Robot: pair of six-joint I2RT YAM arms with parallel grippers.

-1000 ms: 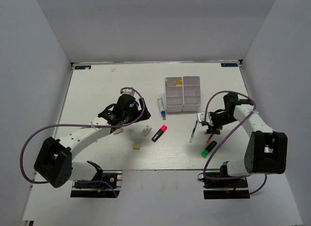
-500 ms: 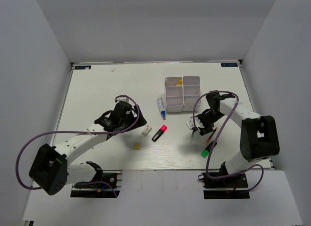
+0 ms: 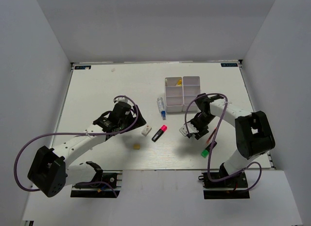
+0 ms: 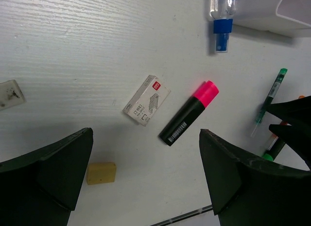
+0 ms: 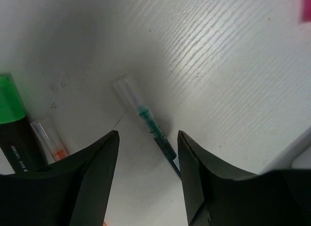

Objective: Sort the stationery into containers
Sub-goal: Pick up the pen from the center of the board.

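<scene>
The containers point(image 3: 182, 94), a white 2x3 box block, stand at the back middle. My right gripper point(image 3: 191, 130) point(image 5: 146, 180) is open and low over the table. A slim green pen point(image 5: 151, 133) lies between its fingers point(image 5: 214, 182), nearer the right one. A green-and-black highlighter point(image 3: 209, 148) point(image 5: 12, 124) and an orange pen point(image 5: 47, 137) lie beside it. My left gripper point(image 3: 124, 121) point(image 4: 146, 187) is wide open and empty, above the table. Ahead of it lie a pink-and-black highlighter point(image 3: 159, 133) point(image 4: 189, 113), a white staple box point(image 3: 145, 130) point(image 4: 146, 100) and a tan eraser point(image 3: 137, 146) point(image 4: 101, 172).
A blue-capped clear bottle point(image 3: 161, 107) point(image 4: 222, 22) lies just left of the containers. A white block point(image 4: 9, 94) shows at the left edge of the left wrist view. Something yellow sits in the back left compartment point(image 3: 178, 82). The table's near edge point(image 3: 165, 169) is close.
My right gripper has moved left and toward the near edge, down over the green pen. My left gripper has shifted slightly toward the near edge and stays open.
</scene>
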